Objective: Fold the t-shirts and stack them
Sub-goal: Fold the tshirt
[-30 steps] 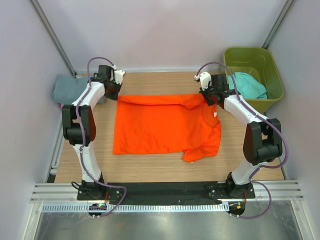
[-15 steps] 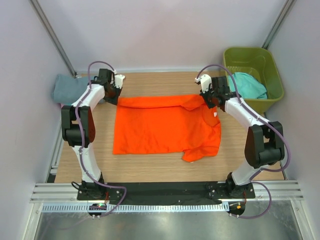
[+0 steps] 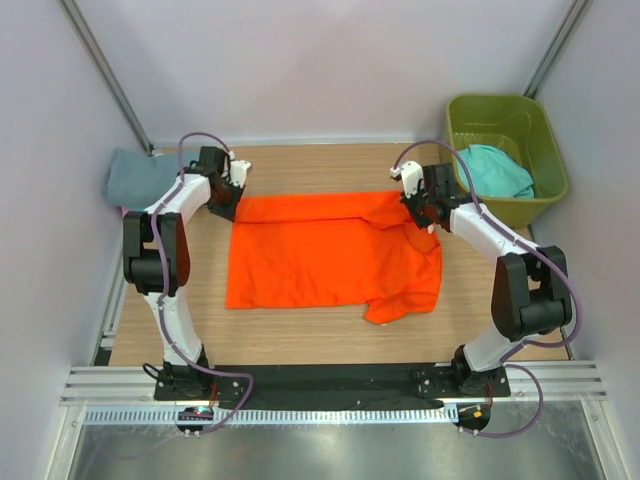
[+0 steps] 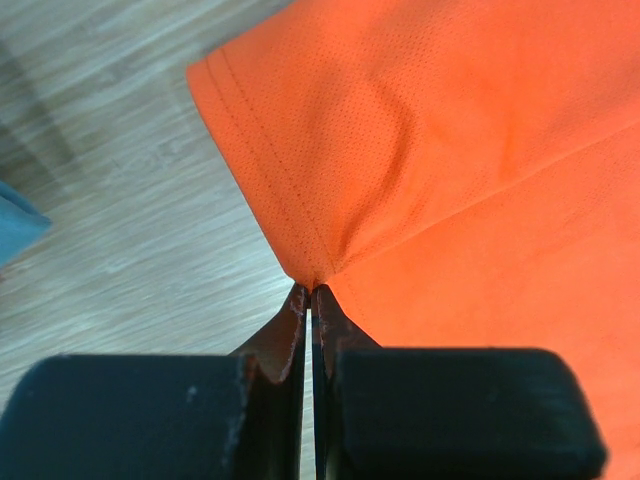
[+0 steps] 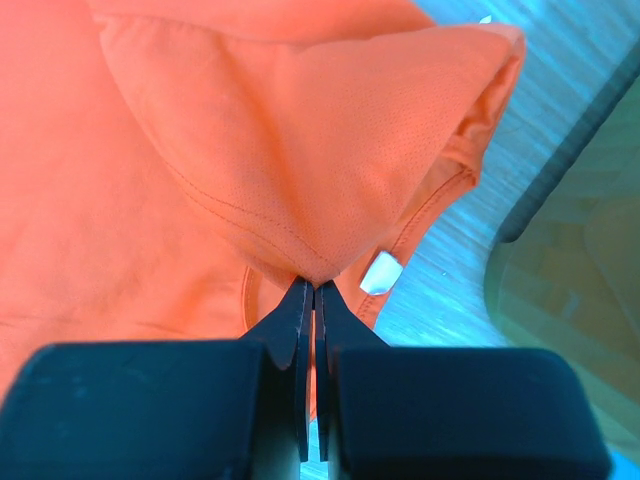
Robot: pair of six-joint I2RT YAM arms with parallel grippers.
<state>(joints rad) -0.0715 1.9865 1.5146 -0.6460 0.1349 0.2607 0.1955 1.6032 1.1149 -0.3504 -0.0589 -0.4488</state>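
The left pincer [image 4: 308, 292] is pinching shut a far hem corner of the bright orange soft cloth t-shirt [image 3: 320, 262] lying on the wooden desk [image 3: 300, 165], the right pincer [image 5: 308, 283] a bunch near its collar. Such thin nips are risking slipping, and the bunched side is threatening a skewed fold

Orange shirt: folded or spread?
Partly folded: orange t-shirt lies spread, far edge doubled over, pinched by left gripper and right gripper.

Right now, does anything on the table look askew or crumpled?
Yes. The bright orange cloth t-shirt lies uneven: its right side is bunched and folded over near the right gripper, and its near right corner is crumpled.
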